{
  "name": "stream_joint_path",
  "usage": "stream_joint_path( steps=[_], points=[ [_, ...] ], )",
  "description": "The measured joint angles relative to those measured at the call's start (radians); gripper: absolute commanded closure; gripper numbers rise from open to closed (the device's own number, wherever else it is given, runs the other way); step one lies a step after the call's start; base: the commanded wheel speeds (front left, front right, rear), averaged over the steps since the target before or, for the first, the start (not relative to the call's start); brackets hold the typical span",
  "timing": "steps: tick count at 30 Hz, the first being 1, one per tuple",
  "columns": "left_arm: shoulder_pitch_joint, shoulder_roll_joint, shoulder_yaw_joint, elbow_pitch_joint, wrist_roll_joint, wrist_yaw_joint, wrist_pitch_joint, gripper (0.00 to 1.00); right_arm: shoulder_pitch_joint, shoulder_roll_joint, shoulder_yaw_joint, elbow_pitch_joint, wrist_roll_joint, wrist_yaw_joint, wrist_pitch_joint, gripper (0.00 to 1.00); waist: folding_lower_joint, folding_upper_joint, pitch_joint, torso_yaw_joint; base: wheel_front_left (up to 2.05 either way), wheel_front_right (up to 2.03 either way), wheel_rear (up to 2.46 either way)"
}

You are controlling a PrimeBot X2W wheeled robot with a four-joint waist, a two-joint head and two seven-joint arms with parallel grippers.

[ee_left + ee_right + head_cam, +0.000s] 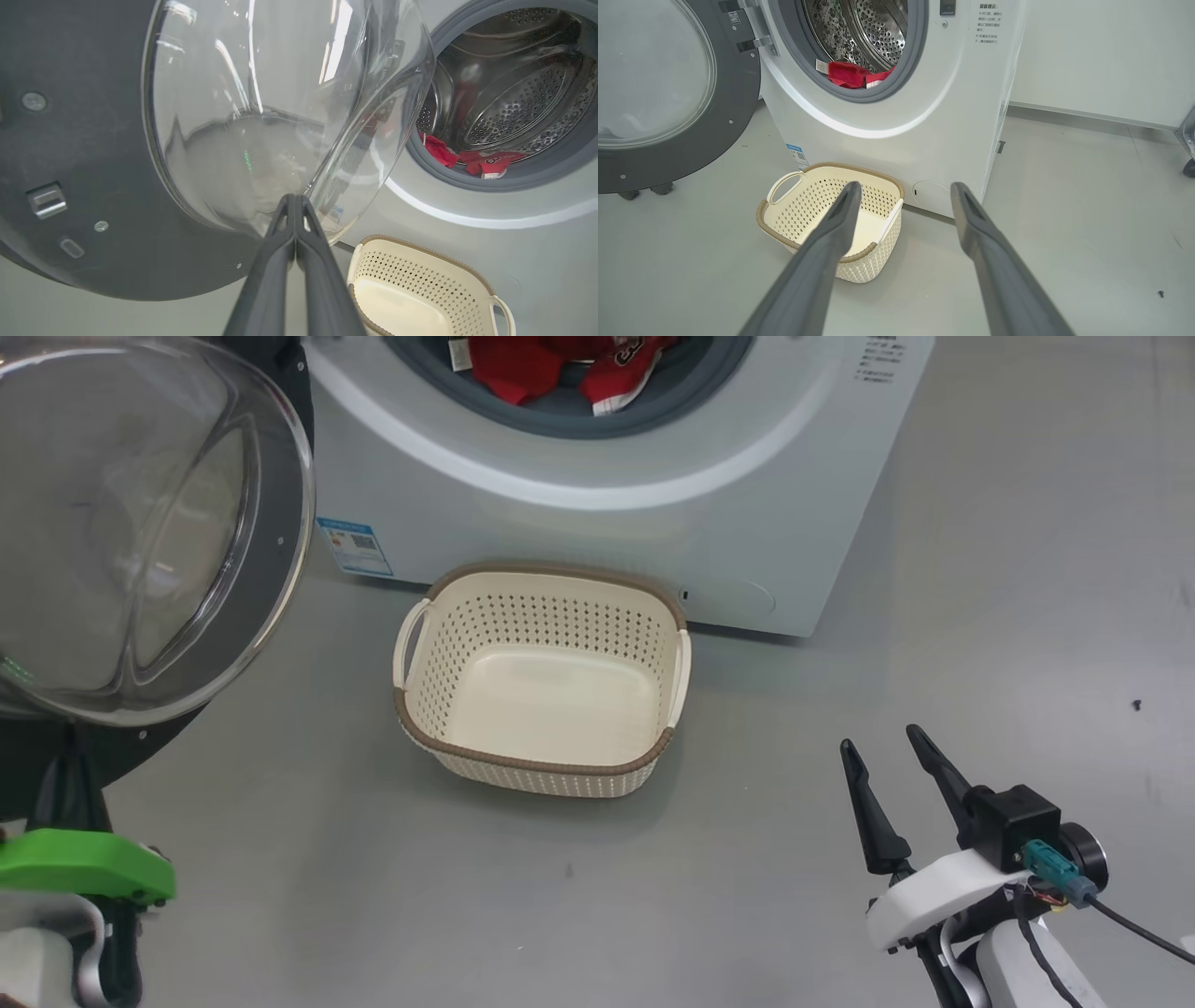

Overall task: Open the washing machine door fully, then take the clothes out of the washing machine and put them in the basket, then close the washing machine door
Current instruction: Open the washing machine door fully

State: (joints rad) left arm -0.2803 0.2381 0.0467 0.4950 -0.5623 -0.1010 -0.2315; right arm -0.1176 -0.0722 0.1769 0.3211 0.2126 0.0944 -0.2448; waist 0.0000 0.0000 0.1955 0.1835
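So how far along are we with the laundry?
Done: the washing machine door stands swung open. In hand: the left gripper, shut, is at the door's glass. Left: the clothes lie in the drum, the basket holds nothing, the right gripper is open; door closing comes last.

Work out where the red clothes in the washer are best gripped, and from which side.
Probably pinch the bunched fold of the clothes at the port's lower lip, reaching straight in from the front of the washing machine. That fold lies nearest the opening, and the door stands swung aside.
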Motion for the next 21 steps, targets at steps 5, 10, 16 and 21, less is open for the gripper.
stream_joint_path(
  steps=[5,10,16,21],
  points=[
    [0.049,-0.023,-0.024,-0.041,0.001,-0.004,-0.008,1.00,0.021,0.002,0.000,-0.003,0.013,0.000,0.000,0.00,0.0000,0.0000,-0.038,-0.047,0.00,0.00,0.00],
    [0.092,-0.044,-0.035,-0.081,0.001,-0.010,-0.009,1.00,0.024,0.007,-0.005,-0.048,0.016,-0.001,-0.003,0.00,0.0000,0.0000,-0.067,-0.098,0.00,0.00,0.00],
    [0.124,-0.077,-0.061,-0.146,0.001,-0.011,-0.017,1.00,0.031,0.009,-0.014,-0.080,0.017,-0.008,-0.003,0.00,0.0000,0.0000,-0.094,-0.163,0.00,0.00,0.00],
    [0.146,-0.088,-0.075,-0.184,0.019,-0.012,-0.017,1.00,0.057,0.009,-0.021,-0.093,0.017,-0.010,-0.003,0.00,0.0000,0.0000,-0.107,-0.197,0.00,0.00,0.00]
  ],
)
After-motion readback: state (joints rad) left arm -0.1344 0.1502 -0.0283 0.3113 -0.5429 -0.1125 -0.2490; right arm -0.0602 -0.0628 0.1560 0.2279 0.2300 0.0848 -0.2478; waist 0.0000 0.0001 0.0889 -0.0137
